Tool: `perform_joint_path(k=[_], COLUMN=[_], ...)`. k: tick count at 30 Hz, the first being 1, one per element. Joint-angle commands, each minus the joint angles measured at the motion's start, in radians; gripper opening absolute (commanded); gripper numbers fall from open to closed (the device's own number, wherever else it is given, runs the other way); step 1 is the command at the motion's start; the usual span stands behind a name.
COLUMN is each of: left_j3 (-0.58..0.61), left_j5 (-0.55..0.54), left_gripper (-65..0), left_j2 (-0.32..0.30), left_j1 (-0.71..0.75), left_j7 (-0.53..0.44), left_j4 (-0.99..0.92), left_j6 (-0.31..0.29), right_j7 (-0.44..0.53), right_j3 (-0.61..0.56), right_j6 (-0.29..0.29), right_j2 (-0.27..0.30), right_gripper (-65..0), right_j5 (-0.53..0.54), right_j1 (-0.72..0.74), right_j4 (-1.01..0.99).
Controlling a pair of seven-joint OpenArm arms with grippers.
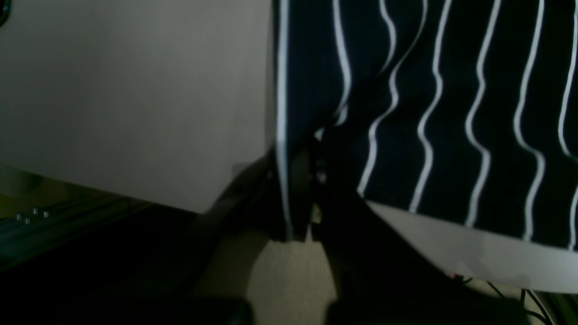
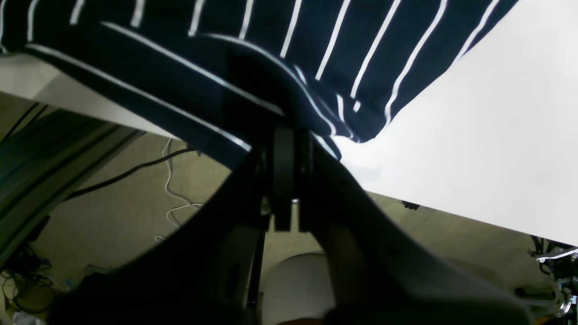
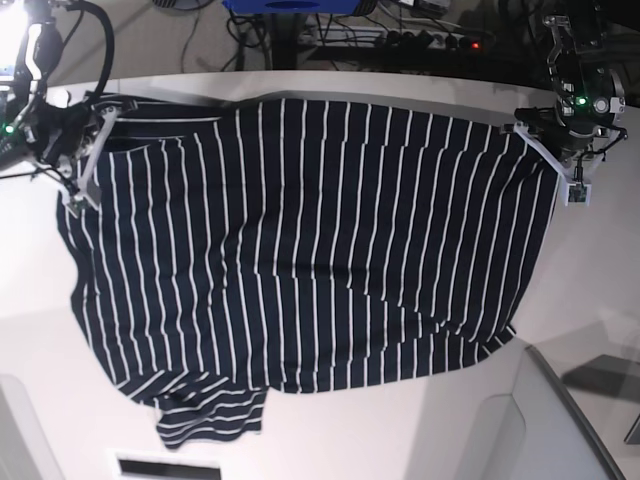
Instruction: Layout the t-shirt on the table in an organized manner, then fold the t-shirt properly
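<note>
Both grippers, left gripper (image 1: 311, 189) and right gripper (image 2: 289, 149), clamp the soft, limp navy white-striped t-shirt (image 3: 300, 250), which sags between the jaws over the smooth white table (image 3: 590, 300); corner holds suit it.

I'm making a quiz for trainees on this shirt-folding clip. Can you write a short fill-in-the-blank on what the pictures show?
1. The t-shirt is dark with thin ____ stripes.
2. It lies spread on a ____ table.
3. The left end effector and the right end effector are both ____ on the shirt's fabric.
4. In the base view, one ____ is folded under at the bottom left.

Missing words: white; white; shut; sleeve
</note>
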Motion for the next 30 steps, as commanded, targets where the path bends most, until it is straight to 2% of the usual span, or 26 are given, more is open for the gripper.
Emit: perform_joint_path(k=[1,6,11,19,22,24,30], left_j3=[-0.007,-0.016,-0.016,-0.019,-0.061,-0.095,-0.113], left_j5=[0.006,0.006,0.006,0.004,0.004,0.004,0.004], left_gripper=[-65.0,-65.0,-65.0,-65.0,-65.0,-65.0,-65.0], left_j2=[-0.013,-0.014,-0.01,0.012,0.032,0.052,0.056], left_j1=[0.001,0.032,0.098,0.152,0.198,0.196,0.204], left_j7=[-0.013,-0.013,-0.012,-0.007,-0.012,-0.013,-0.015], left_j4=[0.013,0.008,0.033,0.067,0.11,0.084,0.038], left_j6=[0.006,0.006,0.009,0.011,0.011,0.011,0.011], right_j7=[-0.007,0.0,0.029,0.041,0.044,0.049,0.05], right_j3=[0.006,0.006,0.006,-0.001,0.006,0.006,0.004], right_j6=[0.001,0.001,0.001,0.001,0.001,0.001,0.001], right_j2=[0.008,0.008,0.008,0.005,0.0,0.002,-0.003], right_gripper=[-64.4,-64.4,-64.4,-64.4,-64.4,-64.4,-64.4], right_j5=[0.002,0.002,0.002,0.0,0.0,-0.001,-0.001], right_j1=[-0.003,-0.101,-0.136,-0.11,-0.11,-0.112,-0.107], right_j4=[0.021,0.099,0.098,0.095,0.095,0.093,0.075])
